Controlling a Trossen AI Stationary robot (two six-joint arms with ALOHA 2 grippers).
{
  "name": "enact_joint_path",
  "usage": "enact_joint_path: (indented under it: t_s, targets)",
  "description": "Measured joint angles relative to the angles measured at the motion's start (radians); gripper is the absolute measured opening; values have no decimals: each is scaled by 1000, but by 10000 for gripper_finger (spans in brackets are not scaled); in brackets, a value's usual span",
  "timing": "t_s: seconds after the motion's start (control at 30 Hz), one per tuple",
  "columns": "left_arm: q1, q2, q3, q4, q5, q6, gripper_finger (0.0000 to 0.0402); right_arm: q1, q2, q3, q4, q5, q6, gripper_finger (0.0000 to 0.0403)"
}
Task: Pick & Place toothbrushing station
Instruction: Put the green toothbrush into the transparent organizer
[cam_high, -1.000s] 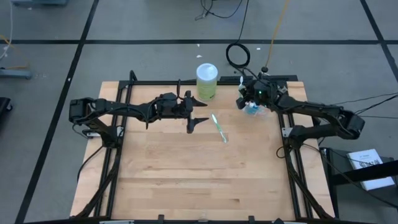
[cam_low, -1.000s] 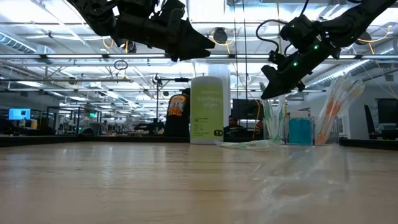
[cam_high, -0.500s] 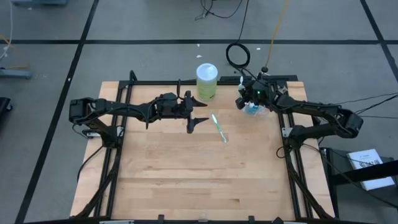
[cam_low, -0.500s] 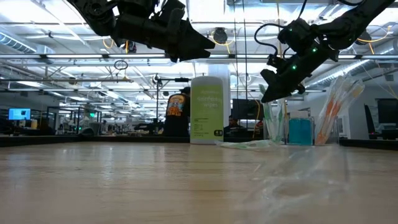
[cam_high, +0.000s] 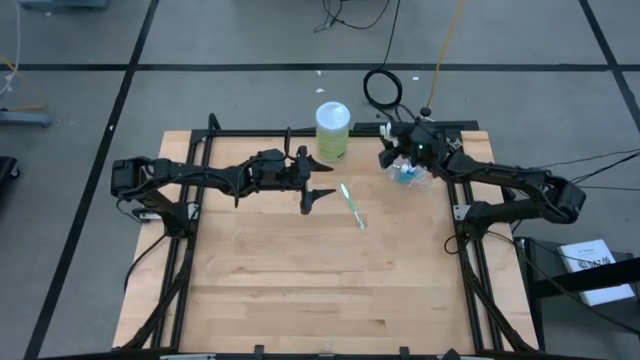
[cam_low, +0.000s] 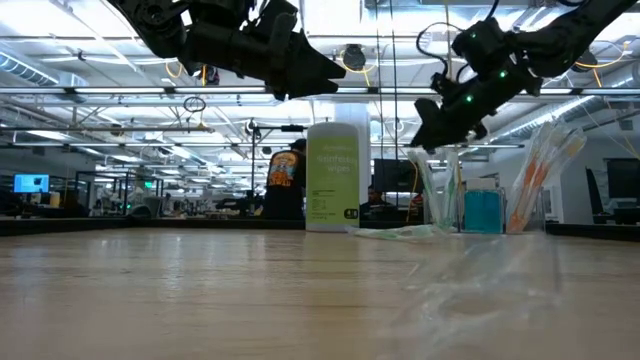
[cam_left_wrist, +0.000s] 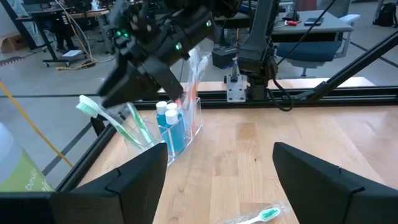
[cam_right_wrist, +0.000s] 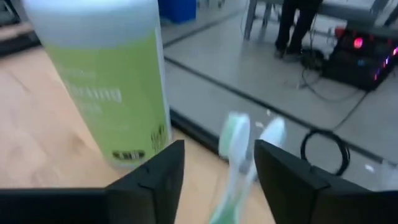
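A clear plastic cup (cam_left_wrist: 188, 118) stands at the table's far right. It holds green-white toothbrushes (cam_left_wrist: 115, 121), pink-white ones (cam_low: 540, 175) and teal white-capped tubes (cam_left_wrist: 168, 124). My right gripper (cam_high: 388, 155) hovers open just above the cup's left side. Two green-white brush heads (cam_right_wrist: 235, 146) stand up between its fingers, untouched. One more toothbrush (cam_high: 350, 203) lies flat on the wood at mid-table. My left gripper (cam_high: 322, 180) hangs open in the air left of that brush, with nothing between its fingers.
A lime-green cylinder with a white lid (cam_high: 333, 130) stands upright at the far edge, between the two grippers. Black frame rails (cam_high: 455, 215) run along the table's sides. The near half of the wooden top (cam_high: 320, 290) is bare.
My right gripper has opened above the cup and tipped its fingers up a little. The toothbrushes still stand in the cup. My left arm has kept still.
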Motion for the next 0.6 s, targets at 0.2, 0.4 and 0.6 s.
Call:
enact_joint_path:
  t_s: [0.2,0.4,0.6]
  targets:
    - [0,0,0,-24,-2,11,294,16,-30,0,91,-5,-5,203]
    - [0,37,0,-117,-75,100,294,51,-54,0,147,-229,-9,200]
    - [0,196,-1,30,-73,133,294,115,-54,0,121,-480,7,199]
